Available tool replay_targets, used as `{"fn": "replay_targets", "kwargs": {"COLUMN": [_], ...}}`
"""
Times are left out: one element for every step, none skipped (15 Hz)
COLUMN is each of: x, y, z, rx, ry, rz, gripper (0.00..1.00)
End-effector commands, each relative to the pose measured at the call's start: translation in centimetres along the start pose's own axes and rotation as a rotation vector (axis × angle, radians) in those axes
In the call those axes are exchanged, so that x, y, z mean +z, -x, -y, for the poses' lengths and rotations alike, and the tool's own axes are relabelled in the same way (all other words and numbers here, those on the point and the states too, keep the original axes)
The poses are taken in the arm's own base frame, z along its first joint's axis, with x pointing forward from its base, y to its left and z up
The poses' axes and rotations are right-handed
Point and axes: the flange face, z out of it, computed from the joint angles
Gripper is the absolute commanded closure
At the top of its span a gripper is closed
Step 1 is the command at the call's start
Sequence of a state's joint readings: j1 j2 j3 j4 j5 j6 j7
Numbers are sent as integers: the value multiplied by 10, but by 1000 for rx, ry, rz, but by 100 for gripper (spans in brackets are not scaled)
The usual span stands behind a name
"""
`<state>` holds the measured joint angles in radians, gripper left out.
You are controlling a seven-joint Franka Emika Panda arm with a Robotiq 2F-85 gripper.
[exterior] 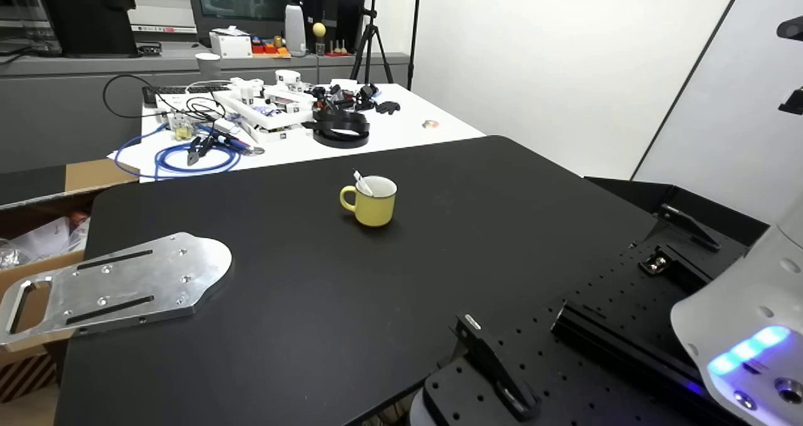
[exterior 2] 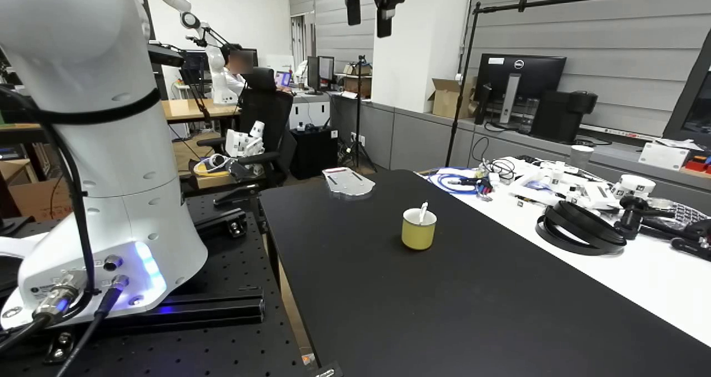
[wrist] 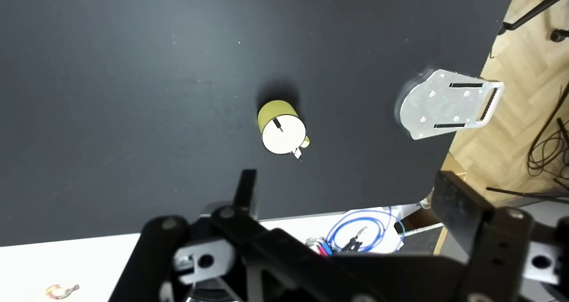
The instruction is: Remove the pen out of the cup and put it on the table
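- Yellow-green mug (exterior: 374, 211) stands upright on the matte black tabletop (exterior: 295, 300), seen in both exterior views and from my wrist.
- Pen (exterior: 362, 184) is in that mug. It leans: black part down inside, white end poking out over the rim, just beside the handle.
- Mid-length of it washes out against the pale interior in the wrist view, so I can't trace the whole shaft there.
- My gripper (exterior 2: 369, 21) hangs high over the tabletop, well apart from mug and pen. Jaws are wide apart; the wrist view has them blurred along the bottom.
- Silver metal plate (exterior: 144, 280), two long slots plus a cutout grip, lies flat at the tabletop edge. Cutout end overhangs. Well apart from the mug.
- White table (exterior: 401, 125) sits just beside the tabletop; can't tell if they touch. On it: coiled blue cable (exterior: 199, 169), pliers (wrist: 353, 242), black rings (exterior: 342, 142), a pile of white parts (exterior: 270, 117).
- Open cardboard box (exterior: 97, 174) sits lower, beside the tabletop, near the plate's overhanging end.
- Black tripod (exterior: 372, 31) stands behind the white table in an exterior view.
- My white arm base (exterior 2: 105, 216) stands on a black perforated board (exterior 2: 222, 343), blue light strip (exterior 2: 150, 267) lit.
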<state>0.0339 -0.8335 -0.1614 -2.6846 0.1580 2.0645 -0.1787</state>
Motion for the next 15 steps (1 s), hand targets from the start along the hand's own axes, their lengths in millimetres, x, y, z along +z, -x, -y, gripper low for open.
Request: {"fn": "replay_targets", "kwargs": {"x": [29,42,55,68,85,102,123,141,159,178,196,214,232,250,267], "y": [-18,-22,-26,-30,-36,-42,-48,-53,-58,-63,-70,-77,-85,-94,-105], "z": [-6,-8,-11,-13,-15,-18,-22,-25,-27,-27,-26,-26,-26,-25,-24], "rx": [-17,-27,-36,-46,-57,-72,-90,-104,-130,-161,-190,-219,-247,-280,-305], "ry": [10,13,17,22,27,33,28,32,27,23,29,35,35,40,43], "rz": [86,112,133,154,175,192,214,228,243,253,266,279,288,293,292], "gripper": [0,0,0,0,0,0,0,0,0,0,0,0,0,0,0]}}
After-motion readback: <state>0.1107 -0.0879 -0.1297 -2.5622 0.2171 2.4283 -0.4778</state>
